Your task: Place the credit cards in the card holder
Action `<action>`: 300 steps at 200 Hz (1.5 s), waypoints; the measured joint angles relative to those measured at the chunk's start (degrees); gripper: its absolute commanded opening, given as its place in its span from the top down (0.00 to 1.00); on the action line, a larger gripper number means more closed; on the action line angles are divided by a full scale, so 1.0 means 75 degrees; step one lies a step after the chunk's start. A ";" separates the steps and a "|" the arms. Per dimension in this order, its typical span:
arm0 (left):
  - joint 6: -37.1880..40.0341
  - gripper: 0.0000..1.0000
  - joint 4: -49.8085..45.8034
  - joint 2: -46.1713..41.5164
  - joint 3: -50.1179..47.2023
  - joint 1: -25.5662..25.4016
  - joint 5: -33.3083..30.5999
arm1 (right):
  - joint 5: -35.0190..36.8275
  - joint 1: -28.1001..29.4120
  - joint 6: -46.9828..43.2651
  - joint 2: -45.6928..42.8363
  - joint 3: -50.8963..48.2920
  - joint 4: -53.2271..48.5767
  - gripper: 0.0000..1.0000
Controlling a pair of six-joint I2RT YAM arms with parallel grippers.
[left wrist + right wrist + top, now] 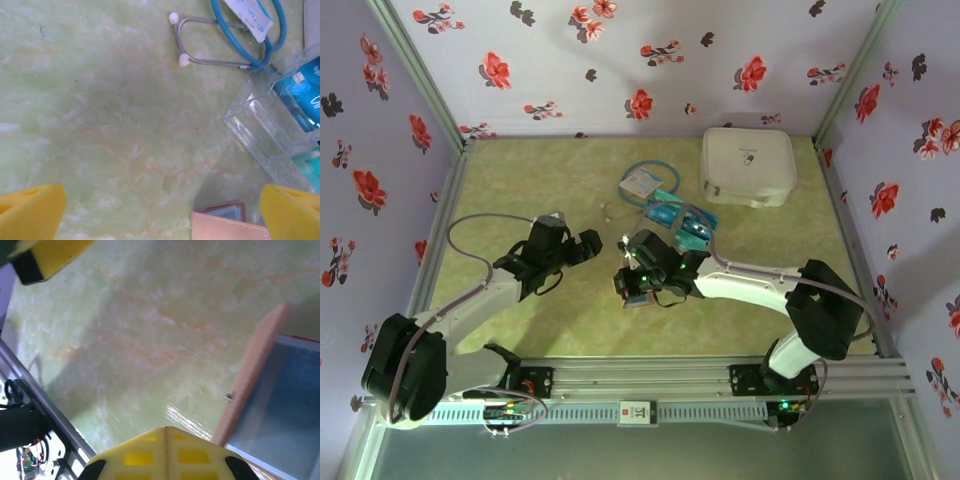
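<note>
The card holder, a tan and reddish-brown wallet, lies open on the green table under my right gripper. In the right wrist view its tan flap stands on edge beside a bluish inner panel. My right gripper is shut, fingers pressed together with nothing between them, just left of that flap. My left gripper is open, its yellow fingers wide apart, the holder near its right finger. The credit cards, teal and blue, sit in a clear plastic tray. From above, the grippers face each other mid-table.
A large white zip case stands at the back right. A pale blue packet with looped blue tubing lies behind the tray, and thin grey tubing with white tips lies near it. Floral walls enclose the table on three sides.
</note>
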 measured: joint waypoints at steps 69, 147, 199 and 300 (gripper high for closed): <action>0.0726 0.00 -0.0513 0.0793 0.0224 -0.0251 0.0565 | 0.0137 -0.0513 0.0006 -0.0420 -0.0912 0.0003 1.00; 0.1448 0.01 -0.0670 0.1687 0.0807 -0.1288 0.0557 | 0.0082 -0.0656 0.0137 0.0239 -0.1478 0.0918 1.00; 0.1609 0.00 -0.0638 0.2101 0.0877 -0.1591 0.0358 | 0.0073 -0.0676 0.0219 0.0350 -0.1510 0.1198 1.00; 0.1781 0.00 -0.0061 0.2707 0.0775 -0.1693 -0.0096 | 0.0029 -0.0769 0.0201 0.0274 -0.1510 0.1186 0.69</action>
